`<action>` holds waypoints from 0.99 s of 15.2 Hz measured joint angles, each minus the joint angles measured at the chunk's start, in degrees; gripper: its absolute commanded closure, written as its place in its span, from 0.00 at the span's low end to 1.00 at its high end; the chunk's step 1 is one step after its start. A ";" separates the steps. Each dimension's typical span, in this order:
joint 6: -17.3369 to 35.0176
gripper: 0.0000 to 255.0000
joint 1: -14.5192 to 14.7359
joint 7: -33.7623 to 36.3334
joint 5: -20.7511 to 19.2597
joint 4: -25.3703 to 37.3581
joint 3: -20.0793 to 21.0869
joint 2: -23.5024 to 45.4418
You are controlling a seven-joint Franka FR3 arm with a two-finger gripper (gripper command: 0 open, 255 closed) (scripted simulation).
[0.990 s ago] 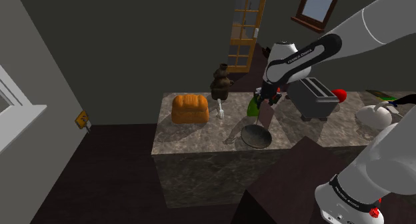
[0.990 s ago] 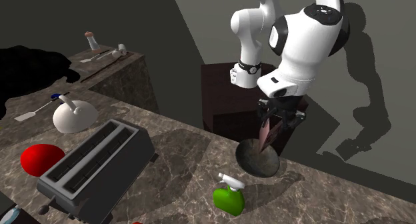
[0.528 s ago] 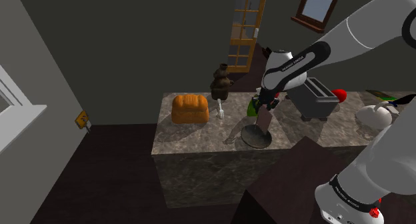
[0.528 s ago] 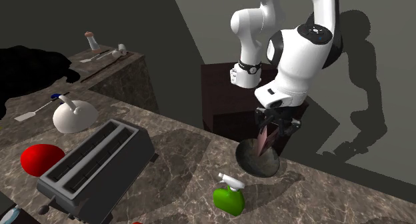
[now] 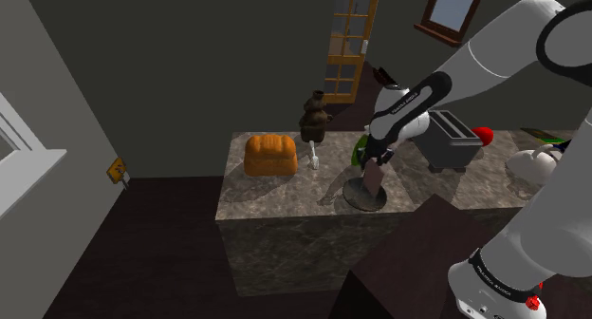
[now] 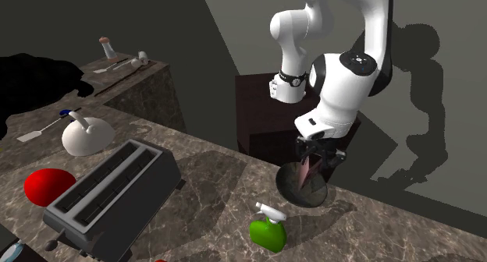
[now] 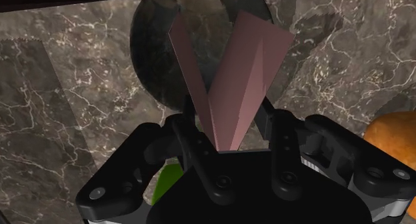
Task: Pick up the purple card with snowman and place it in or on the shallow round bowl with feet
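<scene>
A folded pinkish-mauve card (image 7: 237,76) stands upright between my gripper's (image 7: 230,133) fingers (image 7: 187,133), which stand apart on either side of its upper, folded end. Its two leaves spread in a V over the dark shallow round bowl (image 7: 153,63). In the shoulder view the gripper (image 5: 372,168) hangs just above the bowl (image 5: 379,201) near the marble counter's front edge, and the card (image 5: 373,181) reaches down into it. From the second exterior view the card (image 6: 304,175) dips inside the bowl (image 6: 318,198) beneath the gripper (image 6: 315,154). I cannot make out any picture on the card.
A green spray bottle (image 6: 268,228) stands close to the bowl. Also on the counter are a grey toaster (image 6: 109,194), a red lump (image 6: 48,185), a white lidded pot (image 6: 84,136), a bread loaf (image 5: 270,154) and a brown figure (image 5: 315,116). The dark stand (image 5: 398,270) adjoins the counter.
The gripper has come down with the card, from a little higher above the bowl to just over it, and the card's lower end now sits within the bowl's rim.
</scene>
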 measured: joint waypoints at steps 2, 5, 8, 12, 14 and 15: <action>1.22 1.00 -0.10 -0.33 0.56 0.07 0.26 1.31; 1.60 1.00 -0.16 -0.46 0.71 0.02 0.33 1.64; 1.66 1.00 -0.18 -0.50 0.74 0.03 0.33 1.69; 1.67 0.00 -0.19 -0.50 0.74 0.03 0.33 1.69; 1.67 0.00 -0.19 -0.50 0.74 0.03 0.33 1.70; 1.67 0.00 -0.19 -0.50 0.74 0.03 0.33 1.70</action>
